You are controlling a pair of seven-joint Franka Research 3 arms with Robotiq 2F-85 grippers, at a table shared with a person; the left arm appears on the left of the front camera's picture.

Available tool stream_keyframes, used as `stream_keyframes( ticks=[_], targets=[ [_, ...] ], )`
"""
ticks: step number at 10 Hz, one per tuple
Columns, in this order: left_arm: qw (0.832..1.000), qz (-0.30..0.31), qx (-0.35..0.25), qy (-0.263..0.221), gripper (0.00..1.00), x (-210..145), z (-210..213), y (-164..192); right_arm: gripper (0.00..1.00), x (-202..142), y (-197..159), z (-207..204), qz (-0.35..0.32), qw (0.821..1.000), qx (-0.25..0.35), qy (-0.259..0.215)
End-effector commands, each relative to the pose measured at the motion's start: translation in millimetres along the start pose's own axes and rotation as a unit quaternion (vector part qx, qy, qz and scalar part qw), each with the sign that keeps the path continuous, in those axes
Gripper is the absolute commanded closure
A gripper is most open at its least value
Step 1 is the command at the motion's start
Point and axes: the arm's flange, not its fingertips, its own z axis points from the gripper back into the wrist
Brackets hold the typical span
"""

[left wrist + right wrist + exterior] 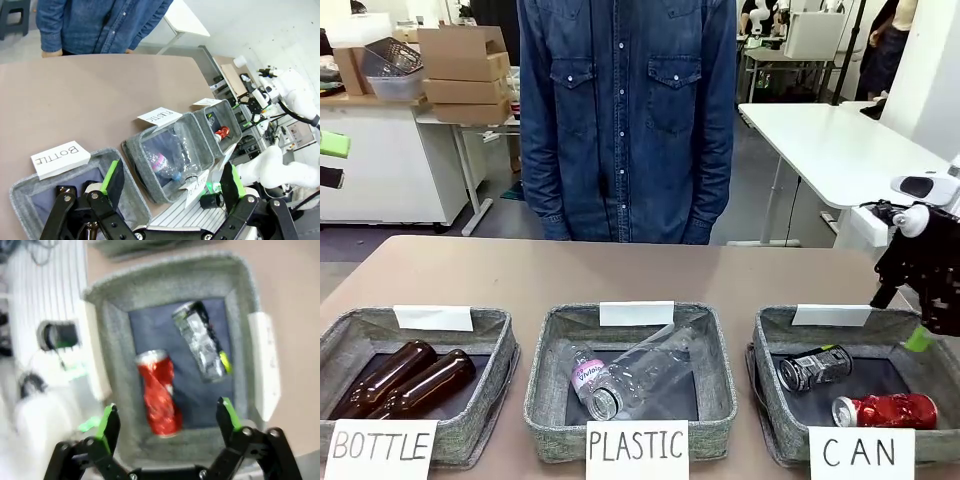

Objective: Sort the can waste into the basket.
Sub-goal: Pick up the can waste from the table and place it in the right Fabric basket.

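Observation:
The grey basket [772, 330] with the "CAN" sign stands at the table's right end. In it lie the black-and-silver can [815, 367] and, nearer the front, the red can [885, 410]. My right gripper [921, 322] hovers above the basket's far right corner. In the right wrist view, the right gripper [167, 420] is open and holds nothing. It looks straight down on the red can [159, 395] and the black-and-silver can [200, 340] inside the basket [175, 270]. My left gripper [172, 185] is open and holds nothing, high over the table's left end [330, 160].
A "PLASTIC" basket [542, 370] with clear bottles stands in the middle. A "BOTTLE" basket [340, 335] with two brown bottles is at the left. A person in a denim shirt [625, 120] stands at the far edge. The far half of the brown table [620, 270] is bare.

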Motion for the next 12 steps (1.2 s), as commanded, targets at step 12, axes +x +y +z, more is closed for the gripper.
stream_keyframes(
  ticks=[12],
  targets=[
    [1.0, -0.005, -0.011, -0.006, 0.0, 0.8, -0.5, 0.3, 0.0, 66.5, -91.5, 45.2, -0.519, 0.787, 0.155, -0.294]
  ],
)
